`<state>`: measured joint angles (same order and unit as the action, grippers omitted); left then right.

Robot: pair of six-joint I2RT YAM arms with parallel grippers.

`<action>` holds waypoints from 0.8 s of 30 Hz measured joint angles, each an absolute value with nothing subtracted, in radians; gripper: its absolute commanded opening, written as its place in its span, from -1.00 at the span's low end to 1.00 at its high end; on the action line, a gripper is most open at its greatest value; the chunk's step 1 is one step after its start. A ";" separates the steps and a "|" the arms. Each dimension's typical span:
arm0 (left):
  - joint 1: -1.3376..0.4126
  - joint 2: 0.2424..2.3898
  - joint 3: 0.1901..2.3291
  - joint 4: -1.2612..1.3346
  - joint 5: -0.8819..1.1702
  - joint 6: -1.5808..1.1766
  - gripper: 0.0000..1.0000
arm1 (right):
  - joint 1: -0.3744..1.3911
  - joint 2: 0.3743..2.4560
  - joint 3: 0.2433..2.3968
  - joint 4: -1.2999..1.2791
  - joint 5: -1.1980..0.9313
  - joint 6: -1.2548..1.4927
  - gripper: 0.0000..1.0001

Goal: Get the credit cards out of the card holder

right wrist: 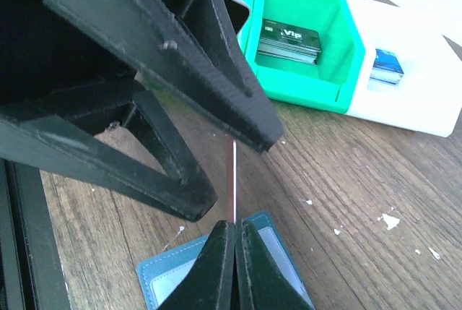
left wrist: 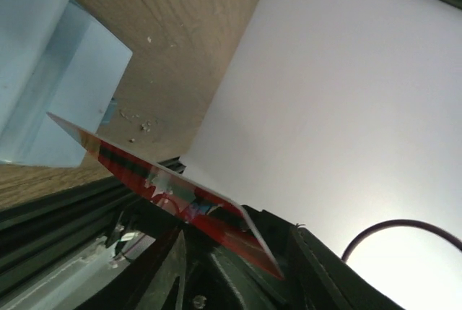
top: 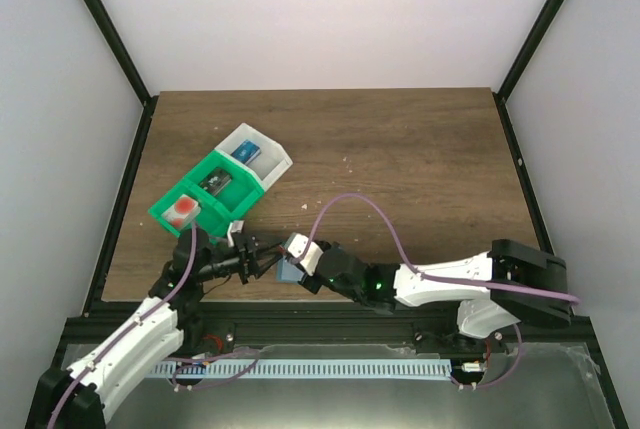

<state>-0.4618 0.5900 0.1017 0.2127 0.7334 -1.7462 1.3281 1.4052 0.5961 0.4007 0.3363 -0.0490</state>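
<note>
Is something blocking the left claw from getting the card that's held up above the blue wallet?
Nothing visible is. The credit card stands right between the left gripper's open fingers, held up above the card holder by the shut right gripper.

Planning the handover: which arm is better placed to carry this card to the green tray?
Likely left: the left gripper brackets the credit card, open, and the tray sits on its side; the right gripper just pinches the card.
</note>
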 measured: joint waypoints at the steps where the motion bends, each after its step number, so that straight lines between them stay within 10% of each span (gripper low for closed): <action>1: -0.462 0.585 0.102 0.214 0.730 -1.750 -0.39 | 1.328 1.409 0.596 0.404 0.341 -0.052 -0.99; 7: -0.462 0.562 0.100 0.212 0.709 -1.755 -1.00 | 1.337 1.432 0.596 0.409 0.362 -0.066 -0.99; 14: -0.461 0.561 0.067 0.209 0.709 -1.750 -1.00 | 1.360 1.437 0.596 0.367 0.425 -0.058 -0.80; 24: -0.461 0.606 0.048 0.308 0.704 -1.665 -1.00 | 1.381 1.319 0.591 0.253 0.405 0.104 0.33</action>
